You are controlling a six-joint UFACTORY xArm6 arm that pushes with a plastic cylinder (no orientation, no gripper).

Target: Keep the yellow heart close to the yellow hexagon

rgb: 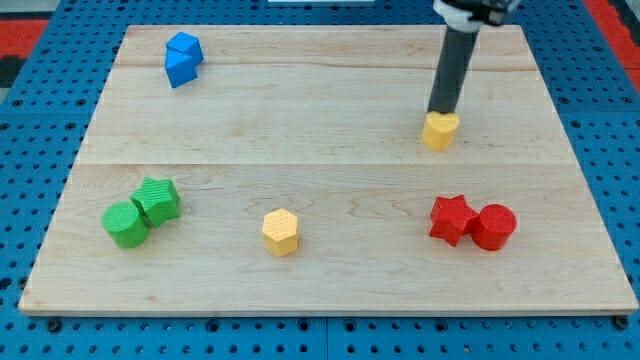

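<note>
The yellow heart (440,131) lies at the view's right, a little above the middle of the wooden board (320,90). The yellow hexagon (281,232) lies low in the middle of the board, far to the lower left of the heart. My tip (440,112) touches the heart's top edge, just above it. The dark rod rises from there to the view's top.
Two blue blocks (182,59) sit together at the top left. A green cylinder (124,224) and a green block (157,200) touch at the lower left. A red star (451,219) and a red cylinder (493,226) touch at the lower right.
</note>
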